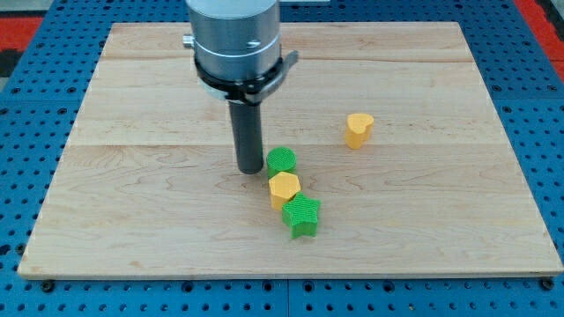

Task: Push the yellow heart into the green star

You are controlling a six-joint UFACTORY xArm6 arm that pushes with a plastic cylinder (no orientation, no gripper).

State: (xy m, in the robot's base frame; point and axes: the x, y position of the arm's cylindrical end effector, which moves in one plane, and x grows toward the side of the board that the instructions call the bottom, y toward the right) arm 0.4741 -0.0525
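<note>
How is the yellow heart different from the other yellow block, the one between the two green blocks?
The yellow heart stands alone toward the view's right; the yellow hexagon-like block sits packed in a row between the green round block and the green star. The heart has a notched top, the other flat sides. My tip is close to the row, far from the heart. Both are yellow and similar in size.

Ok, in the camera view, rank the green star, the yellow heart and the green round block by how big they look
1. green star, looks largest, though nearest the view's bottom.
2. green round block and yellow heart: too alike to rank.
</note>
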